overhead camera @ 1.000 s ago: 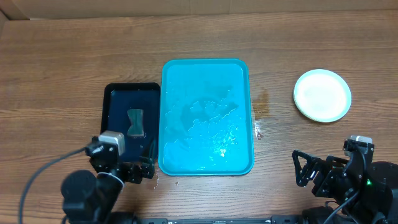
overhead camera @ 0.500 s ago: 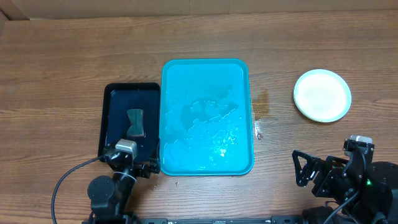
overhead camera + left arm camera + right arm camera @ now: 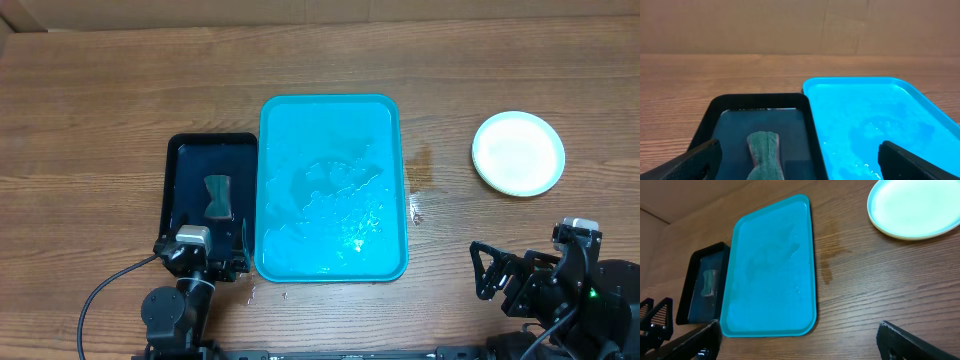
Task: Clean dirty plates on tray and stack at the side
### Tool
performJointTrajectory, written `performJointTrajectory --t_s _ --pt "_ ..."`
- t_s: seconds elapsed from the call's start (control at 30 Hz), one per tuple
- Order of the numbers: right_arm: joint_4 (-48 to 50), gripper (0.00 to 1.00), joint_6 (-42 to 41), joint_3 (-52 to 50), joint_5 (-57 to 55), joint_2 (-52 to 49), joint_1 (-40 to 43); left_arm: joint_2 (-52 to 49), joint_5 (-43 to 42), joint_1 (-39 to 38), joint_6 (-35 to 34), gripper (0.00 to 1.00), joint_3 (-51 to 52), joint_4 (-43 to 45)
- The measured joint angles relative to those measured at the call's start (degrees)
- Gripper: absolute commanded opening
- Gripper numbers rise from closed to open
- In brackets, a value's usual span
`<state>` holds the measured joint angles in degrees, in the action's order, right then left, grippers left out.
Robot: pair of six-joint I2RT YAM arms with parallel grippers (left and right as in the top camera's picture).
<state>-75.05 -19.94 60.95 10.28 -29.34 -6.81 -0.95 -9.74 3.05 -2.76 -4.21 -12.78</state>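
The turquoise tray lies mid-table, wet and with no plate on it; it also shows in the wrist views. The plates sit as one pale, green-rimmed pile on the wood to its right; I cannot tell how many there are. My left gripper hangs at the front edge of the black tray, open and empty. My right gripper rests near the table's front right, below the plates, open with nothing between its fingers.
A black tray holding a green sponge lies against the turquoise tray's left side. A damp stain and small droplets mark the wood beside the tray's right rim.
The left arm has shifted right and drawn back towards the front edge, then settled in front of the black tray. The right arm, the tray and the plates are as before.
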Motion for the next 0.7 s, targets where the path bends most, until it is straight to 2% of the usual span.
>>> performJointTrajectory --t_s 0.7 --pt "0.0 1.0 0.0 0.0 0.0 0.0 0.02 0.0 0.61 0.0 0.0 0.99 0.0 -0.02"
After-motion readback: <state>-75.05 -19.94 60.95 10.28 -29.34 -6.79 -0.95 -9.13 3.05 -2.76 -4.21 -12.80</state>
